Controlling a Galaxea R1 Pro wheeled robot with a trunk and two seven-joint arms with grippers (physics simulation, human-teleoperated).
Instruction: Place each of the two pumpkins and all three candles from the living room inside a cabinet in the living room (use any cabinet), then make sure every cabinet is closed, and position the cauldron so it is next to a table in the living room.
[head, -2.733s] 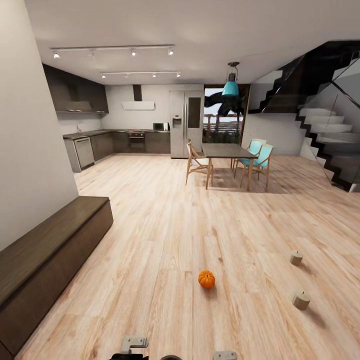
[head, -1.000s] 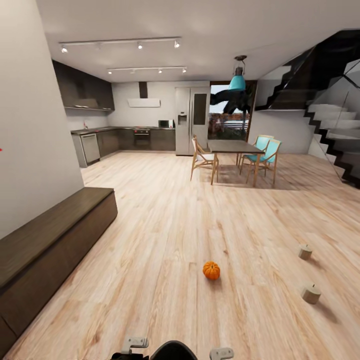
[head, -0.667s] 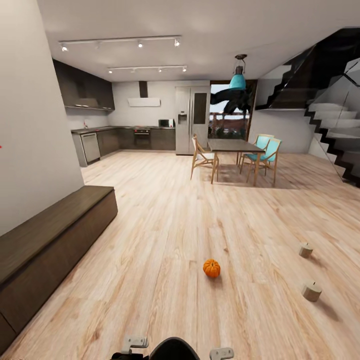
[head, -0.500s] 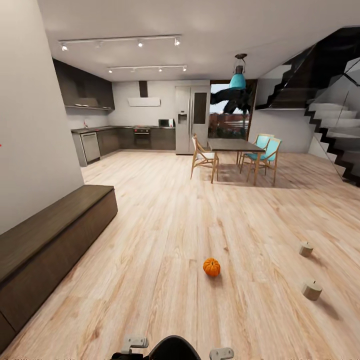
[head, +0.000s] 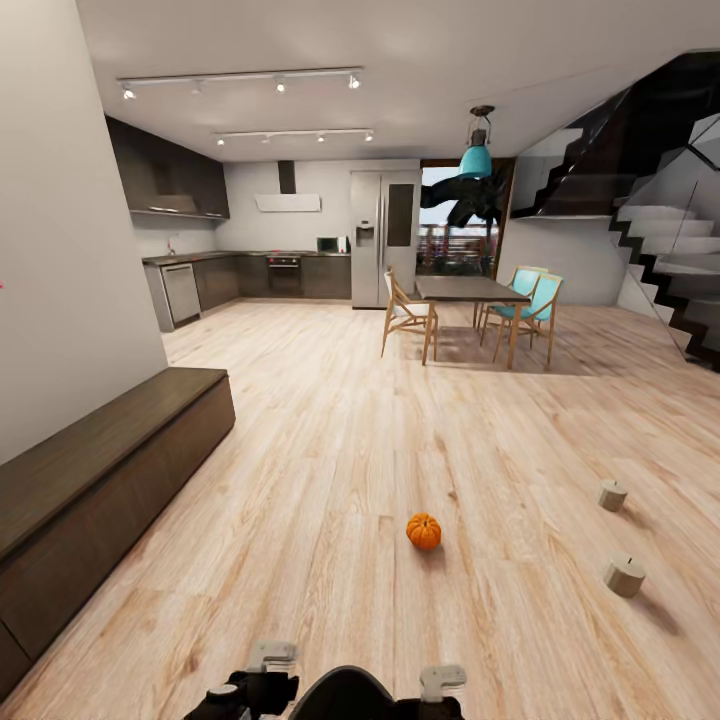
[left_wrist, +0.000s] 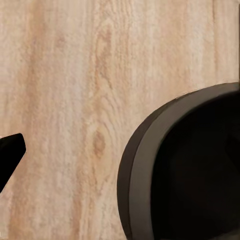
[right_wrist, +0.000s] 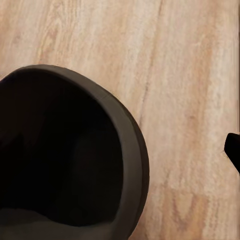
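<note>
We're looking across an open room, and one pumpkin (head: 424, 531) sits alone on the pale wooden floor (head: 330, 450), straight ahead of the robot. Off to the right, well apart from it, two candles stand on the boards: the nearer candle (head: 625, 576) and the farther candle (head: 612, 494), each upright. Along the left wall runs the long, low dark-brown cabinet (head: 95, 490), its flat fronts flush. Far back, a dining table (head: 466, 292) stands with chairs around it, a teal lamp (head: 476, 160) hanging above, the kitchen behind on the left and a staircase (head: 660, 260) on the right. At the bottom edge of the head view, a dark rounded cauldron (head: 345, 696) pokes in between two grey brackets. Both wrist views look down past its thick dark rim (left_wrist: 150, 160) onto floor planks. As for either pincer, spread or pressed together, I cannot tell.
</note>
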